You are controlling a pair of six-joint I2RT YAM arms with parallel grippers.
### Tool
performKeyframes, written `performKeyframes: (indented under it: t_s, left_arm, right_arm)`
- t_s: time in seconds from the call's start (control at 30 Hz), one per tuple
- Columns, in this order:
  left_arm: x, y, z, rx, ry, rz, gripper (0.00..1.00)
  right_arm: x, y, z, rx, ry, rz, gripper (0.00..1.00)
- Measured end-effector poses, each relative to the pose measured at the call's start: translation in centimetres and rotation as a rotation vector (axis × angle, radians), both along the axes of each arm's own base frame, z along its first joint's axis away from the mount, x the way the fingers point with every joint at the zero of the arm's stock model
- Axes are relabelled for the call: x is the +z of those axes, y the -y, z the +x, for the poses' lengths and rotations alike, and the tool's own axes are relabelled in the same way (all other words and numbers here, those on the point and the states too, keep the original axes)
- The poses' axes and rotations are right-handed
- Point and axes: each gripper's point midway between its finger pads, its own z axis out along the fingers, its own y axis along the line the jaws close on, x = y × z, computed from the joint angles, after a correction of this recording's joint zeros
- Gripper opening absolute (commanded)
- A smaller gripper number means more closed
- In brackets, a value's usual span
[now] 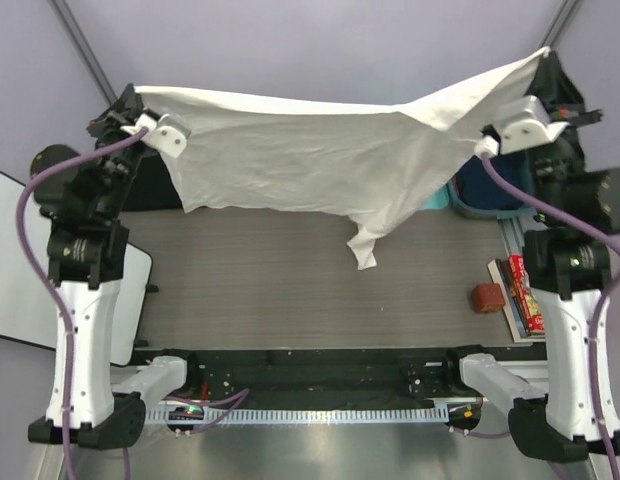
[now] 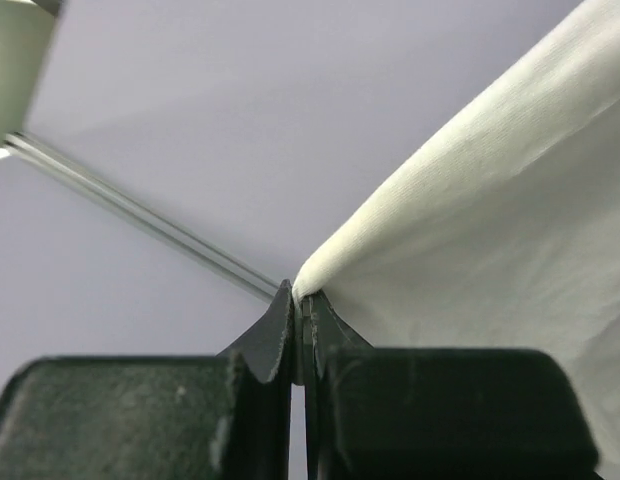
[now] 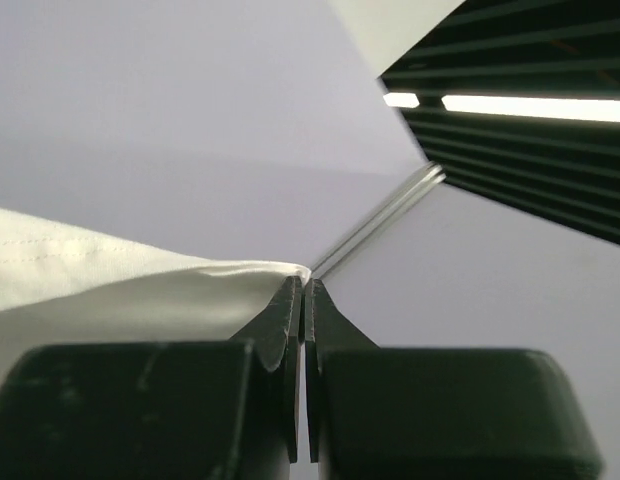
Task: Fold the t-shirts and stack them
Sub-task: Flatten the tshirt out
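Note:
A plain white t-shirt (image 1: 320, 150) hangs spread wide in the air above the table, stretched between both raised arms. My left gripper (image 1: 140, 92) is shut on its upper left corner. In the left wrist view the cloth (image 2: 490, 240) runs out from the closed tips of that gripper (image 2: 301, 298). My right gripper (image 1: 543, 58) is shut on the upper right corner. In the right wrist view the cloth (image 3: 110, 290) enters the closed tips of this gripper (image 3: 306, 285) from the left. A loose flap (image 1: 365, 245) droops lowest, just above the table.
The grey wood-grain table (image 1: 270, 290) lies under the shirt. A blue bin (image 1: 485, 195), a stack of books (image 1: 525, 295) and a small brown block (image 1: 487, 298) sit at the right. A white board (image 1: 15, 260) lies off the left edge. A dark object (image 1: 150, 180) sits behind the left arm.

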Motion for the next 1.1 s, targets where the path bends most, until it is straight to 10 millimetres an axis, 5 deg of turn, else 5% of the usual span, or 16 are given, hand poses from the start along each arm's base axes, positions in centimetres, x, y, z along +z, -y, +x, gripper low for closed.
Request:
performKeyframes:
  t_s: [0.2, 0.33, 0.5, 0.8, 0.87, 0.97, 1.1]
  left_arm:
    - [7.8, 0.2, -5.9, -0.038, 0.241, -0.011, 0.0]
    - [8.9, 0.8, -6.0, -0.066, 0.27, 0.008, 0.0]
    - [4.3, 1.8, -0.5, -0.086, 0.091, 0.111, 0.0]
    - [-10.7, 2.1, 14.1, -0.061, -0.298, 0.27, 0.0]
    - [-12.7, 1.7, 16.8, -0.031, -0.33, 0.291, 0.0]
    - [-12.0, 1.0, 19.6, 0.027, -0.287, 0.285, 0.0]
    - [-3.9, -0.1, 19.8, 0.115, -0.061, 0.22, 0.0]
  right_arm:
    - [9.2, 0.6, -9.2, 0.036, 0.275, 0.043, 0.01]
    - [10.9, 0.4, -9.8, 0.04, 0.318, 0.027, 0.01]
    - [8.3, -0.2, -3.5, 0.008, 0.209, -0.024, 0.01]
    - [-5.3, -0.7, 15.7, -0.071, -0.155, -0.137, 0.01]
    - [-7.1, -0.5, 19.1, -0.086, -0.198, -0.154, 0.01]
    - [-6.3, -0.1, 22.2, -0.105, -0.191, -0.165, 0.01]
    - [1.1, 0.6, 21.2, -0.13, -0.032, -0.167, 0.01]
